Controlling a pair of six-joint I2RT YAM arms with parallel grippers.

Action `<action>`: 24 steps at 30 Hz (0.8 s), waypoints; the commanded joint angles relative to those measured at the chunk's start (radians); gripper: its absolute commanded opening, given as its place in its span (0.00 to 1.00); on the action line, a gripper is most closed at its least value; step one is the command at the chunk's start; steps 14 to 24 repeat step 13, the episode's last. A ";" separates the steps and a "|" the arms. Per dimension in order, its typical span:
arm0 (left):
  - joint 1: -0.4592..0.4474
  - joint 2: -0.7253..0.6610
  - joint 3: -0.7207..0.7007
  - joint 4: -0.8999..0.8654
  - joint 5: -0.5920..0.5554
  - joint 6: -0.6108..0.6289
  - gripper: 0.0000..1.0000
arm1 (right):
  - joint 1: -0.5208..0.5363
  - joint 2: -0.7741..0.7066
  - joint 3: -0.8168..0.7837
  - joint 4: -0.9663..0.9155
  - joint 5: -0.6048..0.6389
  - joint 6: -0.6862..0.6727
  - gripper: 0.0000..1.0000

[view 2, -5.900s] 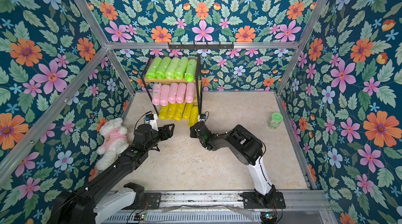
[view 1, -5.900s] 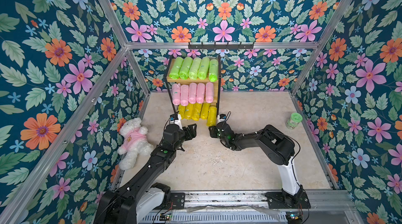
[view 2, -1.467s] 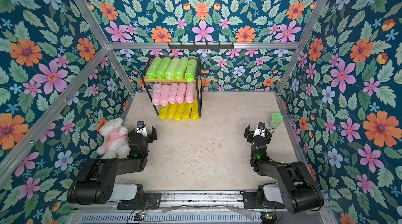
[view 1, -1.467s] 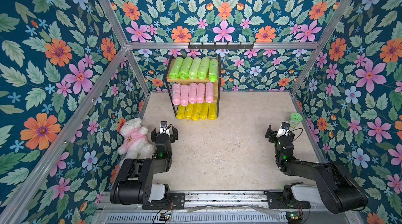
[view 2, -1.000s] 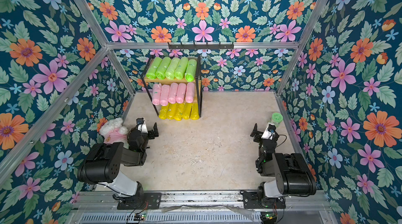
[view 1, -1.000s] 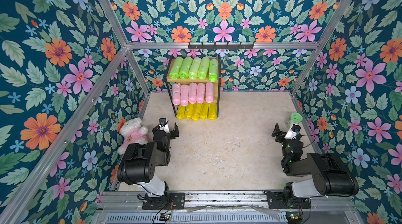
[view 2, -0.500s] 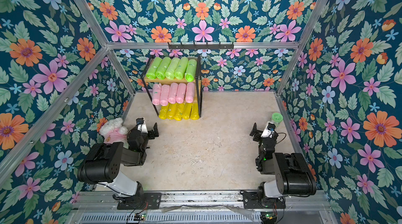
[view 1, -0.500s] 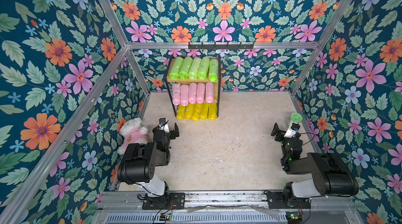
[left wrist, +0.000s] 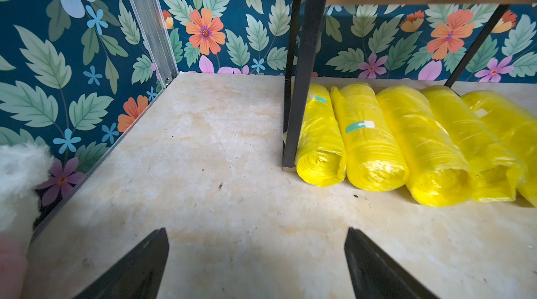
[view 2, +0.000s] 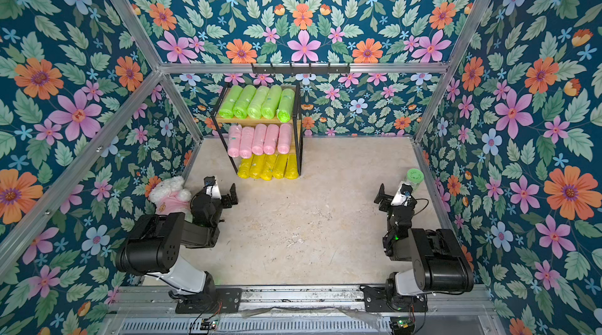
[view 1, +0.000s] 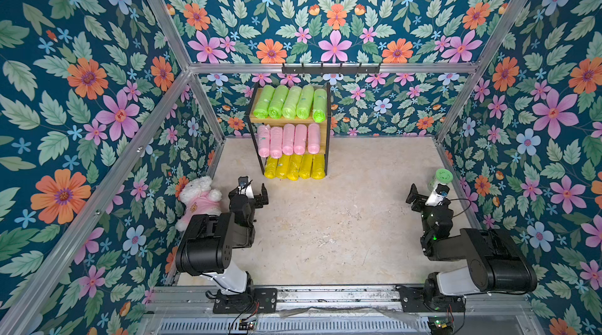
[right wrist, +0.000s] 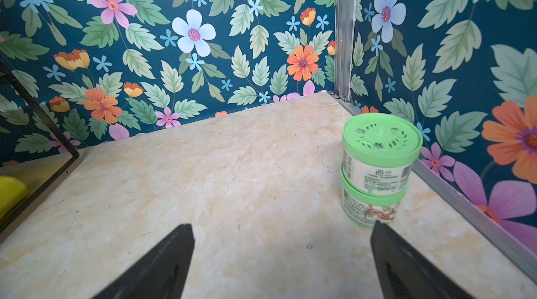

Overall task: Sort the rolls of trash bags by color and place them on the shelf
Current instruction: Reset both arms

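Left gripper [left wrist: 255, 232], right gripper [right wrist: 282, 225]: wide open, empty. Risk: jar [right wrist: 380, 164] just beside right gripper; a careless swing could topple it.

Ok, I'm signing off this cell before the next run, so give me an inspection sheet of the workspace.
Surface: beige marbled tabletop, lightly scuffed.
Job's things: five lime green crinkly plastic rolls on the top tier, five pale pink rolls on the middle, five yellow rolls at the bottom of the black-framed wooden shelf.
Clutter: white plush toy in pink by one wall; green-lidded round jars, stacked, by the opposite wall.
End effectors: left end effector open, empty; right end effector open, empty.
Cables: thin black cable looping at the right wrist.
Surroundings: floral wallpaper walls, black hook rail above the shelf.
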 commanded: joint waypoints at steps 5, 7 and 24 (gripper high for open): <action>-0.001 -0.001 0.004 0.014 -0.001 -0.006 0.99 | 0.000 0.002 0.000 0.024 0.007 -0.001 0.99; 0.000 0.000 0.004 0.014 -0.002 -0.006 0.99 | 0.000 0.002 0.002 0.024 0.007 -0.002 0.99; -0.010 0.000 0.004 0.013 -0.022 0.001 0.99 | 0.002 0.002 0.002 0.023 0.006 0.000 0.99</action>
